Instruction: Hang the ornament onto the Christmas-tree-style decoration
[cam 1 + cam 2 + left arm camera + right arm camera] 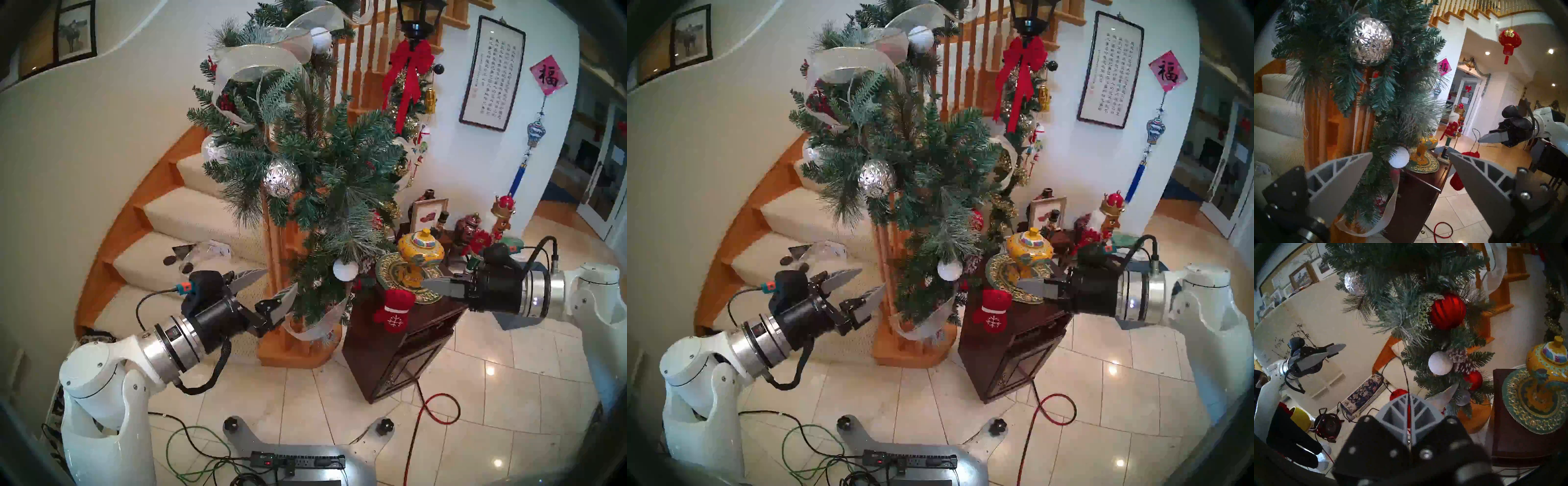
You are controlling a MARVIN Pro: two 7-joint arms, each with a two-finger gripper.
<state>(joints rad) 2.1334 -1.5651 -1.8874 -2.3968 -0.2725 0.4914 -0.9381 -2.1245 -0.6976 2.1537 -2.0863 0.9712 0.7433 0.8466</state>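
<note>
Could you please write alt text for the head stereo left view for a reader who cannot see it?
A robot's right gripper, jaws shut, holds a small red mitten dangling beside a bushy green garland on a wooden stair post. The left gripper waits open on the garland's other side, and a dark cabinet with a yellow jar stands behind the mitten.

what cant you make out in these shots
- Mitten in the right wrist view: mostly hidden behind the right gripper.
- Its hanging loop: too thin to see in the head view; mitten dangles there.
- Garland top: cut off by the head view's edge.
</note>
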